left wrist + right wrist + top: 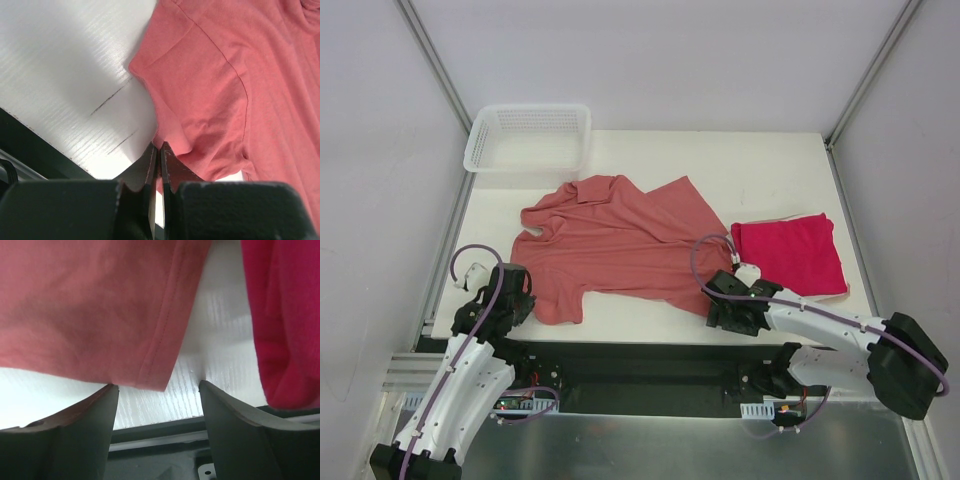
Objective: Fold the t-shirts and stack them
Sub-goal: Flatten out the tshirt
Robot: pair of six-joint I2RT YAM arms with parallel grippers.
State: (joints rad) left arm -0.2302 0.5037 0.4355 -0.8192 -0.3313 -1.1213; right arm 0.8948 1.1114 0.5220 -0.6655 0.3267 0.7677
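The salmon-pink t-shirt (620, 245) lies spread out on the middle of the white table (770, 170). The crimson-magenta t-shirt (790, 255) lies folded at the right. My left gripper (520, 297) is at the shirt's near-left sleeve. In the left wrist view it (158, 146) is shut, with the puckered edge of the sleeve (200, 115) pinched at its tips. My right gripper (725, 300) is open at the shirt's near-right hem. In the right wrist view it (159, 385) has the hem corner (150, 360) just above its gap, and the crimson shirt (280, 315) is to the right.
A white mesh basket (528, 137) stands at the back left of the table. The table's near edge and a black rail (640, 355) run just under both grippers. Grey walls with metal posts close in the sides and back.
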